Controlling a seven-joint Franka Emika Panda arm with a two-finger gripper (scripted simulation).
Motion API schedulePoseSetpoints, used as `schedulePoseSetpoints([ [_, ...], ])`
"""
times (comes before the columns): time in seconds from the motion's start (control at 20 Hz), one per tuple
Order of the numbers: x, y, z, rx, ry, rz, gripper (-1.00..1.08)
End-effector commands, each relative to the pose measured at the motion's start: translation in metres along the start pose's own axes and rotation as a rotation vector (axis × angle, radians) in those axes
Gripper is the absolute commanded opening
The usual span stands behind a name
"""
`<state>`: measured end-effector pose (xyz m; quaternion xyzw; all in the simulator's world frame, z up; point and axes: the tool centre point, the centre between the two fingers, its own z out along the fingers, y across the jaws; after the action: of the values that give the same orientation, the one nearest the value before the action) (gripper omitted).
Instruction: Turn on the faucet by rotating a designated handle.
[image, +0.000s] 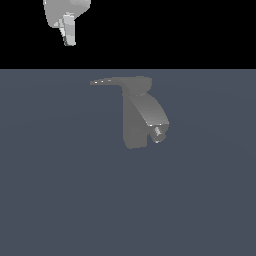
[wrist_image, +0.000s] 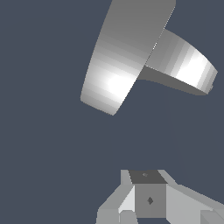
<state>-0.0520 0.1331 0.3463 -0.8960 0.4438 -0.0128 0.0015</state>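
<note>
Matte grey blocky faucet (image: 137, 117) with thin flat handle (image: 106, 81); pale gripper (image: 68, 39) apart.

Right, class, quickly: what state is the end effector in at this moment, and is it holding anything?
End effector: holding nothing, well clear of the handle; open or shut cannot be told.

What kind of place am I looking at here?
Probably a computer simulation, not a real room: a matte grey blocky faucet stands alone on a flat blue-grey floor, with a pale claw against plain black.
</note>
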Motion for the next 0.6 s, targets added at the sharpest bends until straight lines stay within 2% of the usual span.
schedulePoseSetpoints([
  [0.0,0.007,-0.012,0.009,-0.001,-0.002,0.05,-1.0],
  [0.55,0.048,-0.059,0.052,-0.009,-0.008,0.28,-1.0],
])
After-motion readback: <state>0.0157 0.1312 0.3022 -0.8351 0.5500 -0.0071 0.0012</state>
